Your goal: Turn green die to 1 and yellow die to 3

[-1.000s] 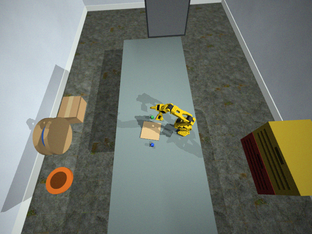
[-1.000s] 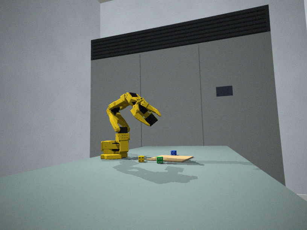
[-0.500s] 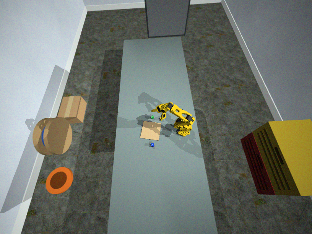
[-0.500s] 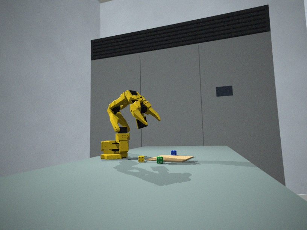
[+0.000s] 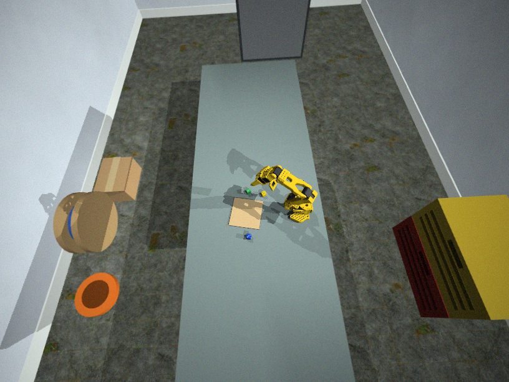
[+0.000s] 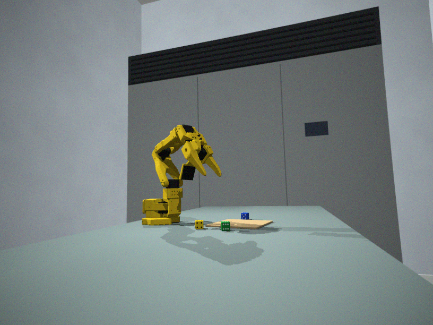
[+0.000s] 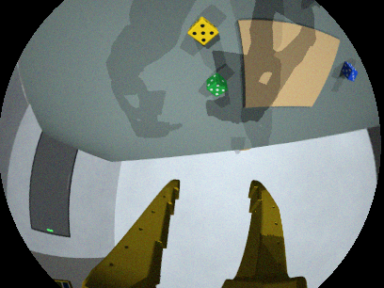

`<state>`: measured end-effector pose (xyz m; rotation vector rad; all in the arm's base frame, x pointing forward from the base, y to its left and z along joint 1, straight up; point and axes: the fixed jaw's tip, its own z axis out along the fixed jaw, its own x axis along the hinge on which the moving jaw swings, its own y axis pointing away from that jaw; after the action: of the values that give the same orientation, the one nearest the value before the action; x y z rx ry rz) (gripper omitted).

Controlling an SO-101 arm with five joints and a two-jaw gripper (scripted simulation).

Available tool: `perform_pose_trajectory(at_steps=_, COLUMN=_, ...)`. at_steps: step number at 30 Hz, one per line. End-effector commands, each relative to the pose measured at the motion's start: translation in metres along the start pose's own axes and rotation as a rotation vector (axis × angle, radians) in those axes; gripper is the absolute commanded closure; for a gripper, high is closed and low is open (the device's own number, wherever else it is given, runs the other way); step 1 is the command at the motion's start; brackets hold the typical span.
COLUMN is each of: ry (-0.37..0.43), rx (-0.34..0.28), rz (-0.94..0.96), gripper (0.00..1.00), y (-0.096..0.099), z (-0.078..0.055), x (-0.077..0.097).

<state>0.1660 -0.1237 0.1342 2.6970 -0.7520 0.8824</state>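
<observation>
The yellow robot's claw (image 5: 253, 183) (image 6: 213, 175) (image 7: 215, 183) is up in the air over the counter (image 5: 262, 304) (image 6: 216, 287) (image 7: 165, 141), its two fingers spread apart with nothing between them. The green die (image 5: 248, 191) (image 6: 225, 225) (image 7: 216, 85) and the yellow die (image 5: 263, 193) (image 6: 199, 224) (image 7: 203, 31) sit on the counter, near the tan mat (image 5: 246, 213) (image 6: 246, 223) (image 7: 301, 71) but off it. The blue die (image 5: 248, 236) (image 6: 244, 215) (image 7: 349, 72) sits past the mat's other side.

Exterior view: beyond your claw stands a large grey panelled cabinet (image 6: 241, 139), dark louvres along its top; pale walls (image 6: 69, 122) around. Top view: below your claw, a long grey-green table (image 5: 262, 320); mottled dark floor (image 5: 370, 123) on either side.
</observation>
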Motion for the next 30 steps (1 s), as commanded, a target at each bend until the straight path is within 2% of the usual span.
perform_pose_trajectory(at_steps=1, ry=0.021, rx=-0.009, rz=-0.066, gripper=0.72, y=0.0029, z=-0.0061, x=0.007)
perform_pose_trajectory(at_steps=16, ry=-0.041, rx=-0.003, rz=-0.492, gripper=0.72, y=0.0047, z=-0.0089, x=0.0057)
perform_pose_trajectory(at_steps=30, ry=-0.073, rx=0.012, rz=-0.723, gripper=0.72, y=0.0051, z=-0.0105, x=0.0047)
